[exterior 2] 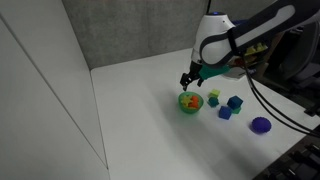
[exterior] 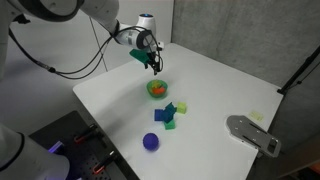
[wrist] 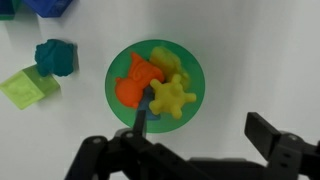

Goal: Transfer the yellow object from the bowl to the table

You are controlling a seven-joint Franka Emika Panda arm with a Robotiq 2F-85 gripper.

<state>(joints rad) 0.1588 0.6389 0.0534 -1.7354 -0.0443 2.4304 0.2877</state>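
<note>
Gripper [wrist: 175,135] hovers over the bowl [wrist: 112,72], jaws spread wide and holding nothing.
At the centre of the wrist view the yellow object [wrist: 172,97] lies inside the bowl, touching the orange piece [wrist: 131,86] on its left. Because the two are packed so close, a closing pinch could catch the orange piece too. A finger striking the rim could tip or slide the light bowl on the table [exterior: 220,90].
</note>
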